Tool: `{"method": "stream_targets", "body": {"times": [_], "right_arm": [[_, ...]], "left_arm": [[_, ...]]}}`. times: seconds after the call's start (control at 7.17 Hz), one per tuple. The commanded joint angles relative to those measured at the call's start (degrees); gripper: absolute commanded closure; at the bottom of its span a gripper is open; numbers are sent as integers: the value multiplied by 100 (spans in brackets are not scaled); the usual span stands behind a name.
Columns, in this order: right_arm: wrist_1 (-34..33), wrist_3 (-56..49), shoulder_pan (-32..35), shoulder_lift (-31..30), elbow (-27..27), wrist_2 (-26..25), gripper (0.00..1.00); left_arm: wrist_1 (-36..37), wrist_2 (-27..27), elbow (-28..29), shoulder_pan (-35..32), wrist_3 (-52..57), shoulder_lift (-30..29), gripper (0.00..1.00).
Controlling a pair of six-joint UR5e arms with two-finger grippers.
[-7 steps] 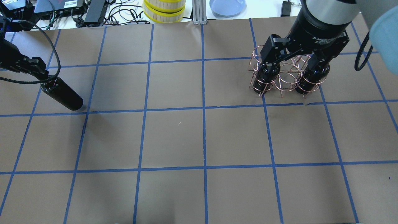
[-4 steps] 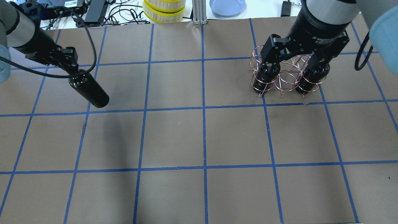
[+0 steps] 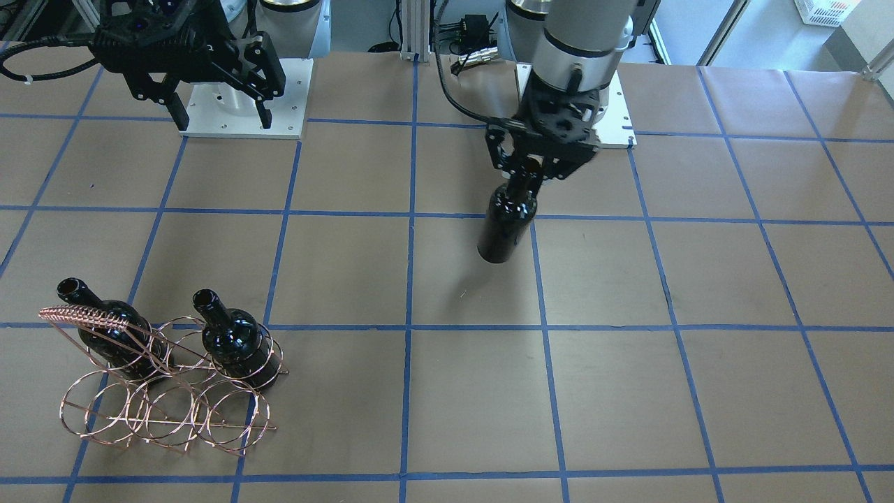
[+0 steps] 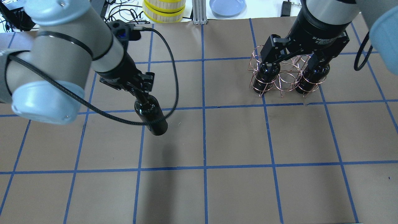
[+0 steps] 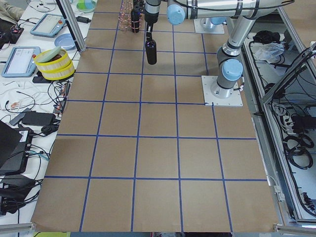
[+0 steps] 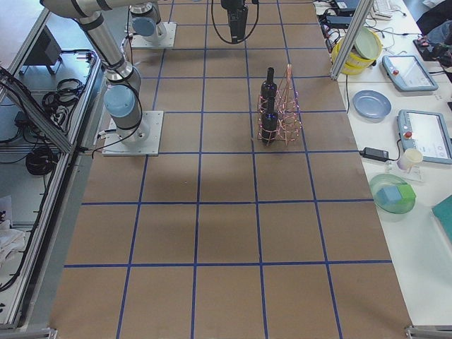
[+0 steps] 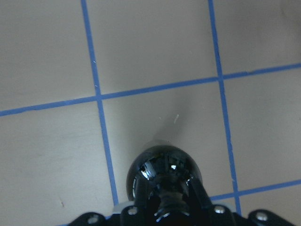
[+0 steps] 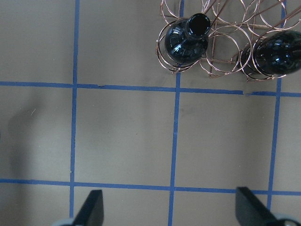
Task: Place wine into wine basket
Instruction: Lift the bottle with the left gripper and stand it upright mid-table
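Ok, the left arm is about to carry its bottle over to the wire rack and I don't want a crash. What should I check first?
1. Grip: left gripper shut on the neck of the wine: ok.
2. Load: wine hangs upright, off the table: ok.
3. Target: wine basket stands upright: ok.
4. Free slot: middle ring between the two stored bottles is empty: ok.
5. Other arm: right gripper open, back from the basket: ok; whether it is high enough to clear the carry path: cannot tell.

Open table (image 4: pixel 233 133) leads to the wine basket (image 3: pixel 164 391), whose middle ring (image 4: pixel 286 80) sits between two bottles (image 3: pixel 234 342).
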Motion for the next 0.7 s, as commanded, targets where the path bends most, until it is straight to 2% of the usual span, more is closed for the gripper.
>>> {"method": "stream_targets", "body": {"times": [0.0, 0.14, 0.56], "right_arm": [[0, 0, 0, 0, 0, -9, 0], [0, 0, 0, 0, 0, -9, 0], [0, 0, 0, 0, 0, -9, 0]], "left_arm": [[-22, 305, -386, -1060, -425, 75, 100], [-4, 287, -431, -1237, -480, 66, 100], [460, 32, -440, -1204, -489, 5, 100]]}}
